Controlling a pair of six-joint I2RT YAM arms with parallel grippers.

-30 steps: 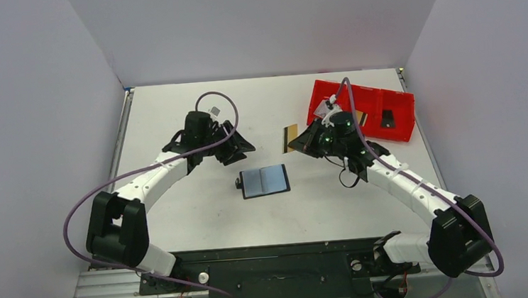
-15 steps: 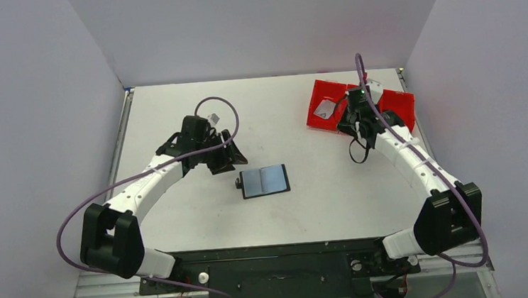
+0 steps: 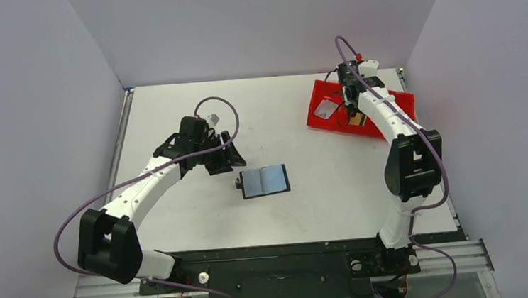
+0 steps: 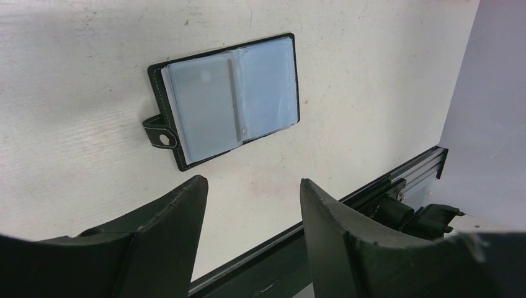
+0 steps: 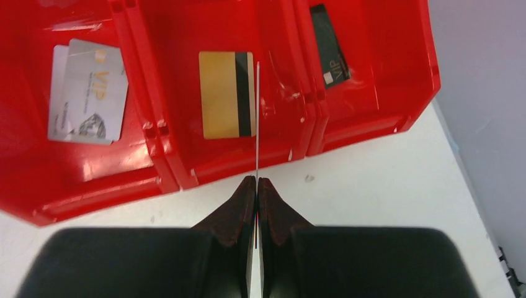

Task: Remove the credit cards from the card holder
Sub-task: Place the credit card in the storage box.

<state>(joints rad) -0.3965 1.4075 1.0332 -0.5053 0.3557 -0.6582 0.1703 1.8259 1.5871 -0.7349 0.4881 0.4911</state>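
The card holder [image 3: 264,181] lies open and flat on the table, bluish clear sleeves up; in the left wrist view it [image 4: 226,99] lies just beyond my open, empty left gripper [image 4: 251,182]. The left gripper [image 3: 228,159] hovers to the holder's upper left. My right gripper [image 5: 256,180] is shut on a thin card [image 5: 257,124] seen edge-on, held over the red tray's middle compartment. In the tray lie a silver-grey card [image 5: 90,93], a gold card with a dark stripe [image 5: 226,94] and a black card [image 5: 332,53]. The right gripper [image 3: 351,110] is above the tray.
The red three-compartment tray [image 3: 323,123] stands at the back right near the table's right edge; its near rim [image 5: 186,174] shows in the right wrist view. Grey walls close in on three sides. The black rail [image 4: 397,186] runs along the near edge.
My right arm has swung from the table's middle to over the red tray, carrying the card. My left gripper has shifted slightly toward the card holder.
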